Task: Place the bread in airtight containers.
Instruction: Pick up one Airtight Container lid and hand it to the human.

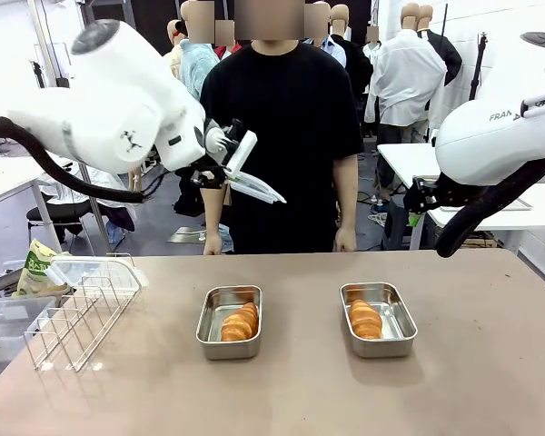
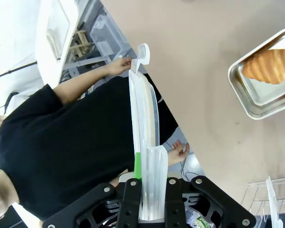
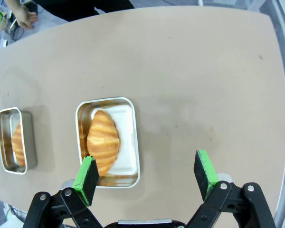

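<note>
Tan tabletop (image 1: 472, 363) carries all items. A person in a black shirt (image 1: 282, 118) stands at the far edge, arms hanging down. A wire basket (image 1: 82, 318) sits at the left edge, tilted toward the near side.

Two open stainless-steel tins stand side by side at mid-table, well apart from each other. The left tin (image 1: 209, 318) lies left of centre; the right tin (image 1: 395, 318) lies right of centre. Each tin holds one golden-brown roll: left roll (image 1: 240, 322), right roll (image 1: 364, 318).

A translucent lid (image 2: 145, 109) is held in the air above the far-left part of the table, in front of the person, on edge between the fingers. The left gripper (image 2: 149, 187) is clamped nearly closed on it.

The right gripper (image 3: 145, 164) stands at full spread with nothing between its green pads (image 3: 88, 173). It hangs above the right part of the table.
</note>
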`<state>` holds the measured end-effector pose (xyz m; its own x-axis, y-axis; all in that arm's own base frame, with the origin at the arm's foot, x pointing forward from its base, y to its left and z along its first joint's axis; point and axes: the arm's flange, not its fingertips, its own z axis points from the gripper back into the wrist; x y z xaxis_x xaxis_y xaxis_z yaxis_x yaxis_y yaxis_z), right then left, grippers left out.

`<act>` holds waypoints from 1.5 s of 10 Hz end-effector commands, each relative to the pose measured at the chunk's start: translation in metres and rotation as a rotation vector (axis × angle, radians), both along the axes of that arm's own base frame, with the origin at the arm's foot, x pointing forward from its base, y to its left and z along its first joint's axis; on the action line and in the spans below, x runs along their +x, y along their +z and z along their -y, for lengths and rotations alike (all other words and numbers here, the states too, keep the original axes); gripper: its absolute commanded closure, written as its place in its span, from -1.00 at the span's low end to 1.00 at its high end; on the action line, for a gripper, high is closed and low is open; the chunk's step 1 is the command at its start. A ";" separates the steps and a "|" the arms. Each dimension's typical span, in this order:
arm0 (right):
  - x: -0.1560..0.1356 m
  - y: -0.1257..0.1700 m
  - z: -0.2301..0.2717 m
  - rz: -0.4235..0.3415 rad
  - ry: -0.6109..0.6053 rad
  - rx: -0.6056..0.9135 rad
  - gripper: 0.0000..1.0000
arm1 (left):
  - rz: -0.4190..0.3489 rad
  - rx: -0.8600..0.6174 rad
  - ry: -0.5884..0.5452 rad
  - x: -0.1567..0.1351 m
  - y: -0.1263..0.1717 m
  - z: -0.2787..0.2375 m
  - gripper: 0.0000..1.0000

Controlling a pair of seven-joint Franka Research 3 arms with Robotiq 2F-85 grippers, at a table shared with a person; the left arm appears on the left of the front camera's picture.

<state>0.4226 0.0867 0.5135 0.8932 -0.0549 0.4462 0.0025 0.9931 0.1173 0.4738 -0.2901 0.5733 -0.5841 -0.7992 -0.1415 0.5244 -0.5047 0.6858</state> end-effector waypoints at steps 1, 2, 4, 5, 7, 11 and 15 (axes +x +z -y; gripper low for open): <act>0.000 -0.001 0.001 -0.002 -0.002 0.000 -1.00 | 0.022 -0.036 -0.017 0.003 0.017 -0.004 1.00; 0.000 -0.001 0.001 -0.002 -0.002 0.000 -1.00 | 0.036 -0.053 -0.011 -0.001 0.024 -0.007 1.00; 0.000 -0.001 0.001 -0.002 -0.002 0.000 -1.00 | 0.003 -0.031 0.009 0.007 0.004 0.002 1.00; 0.000 -0.001 0.001 -0.002 -0.002 0.000 -1.00 | 0.003 -0.031 0.009 0.007 0.004 0.002 1.00; 0.000 -0.001 0.001 -0.002 -0.002 0.000 -1.00 | 0.003 -0.031 0.009 0.007 0.004 0.002 1.00; 0.000 -0.001 0.001 -0.002 -0.002 0.000 -1.00 | 0.003 -0.031 0.009 0.007 0.004 0.002 1.00; 0.000 -0.001 0.001 -0.002 -0.002 0.000 -1.00 | 0.003 -0.031 0.009 0.007 0.004 0.002 1.00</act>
<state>0.4226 0.0867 0.5134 0.8933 -0.0550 0.4460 0.0026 0.9931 0.1173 0.4802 -0.2938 0.5722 -0.5743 -0.8110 -0.1119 0.5414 -0.4787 0.6912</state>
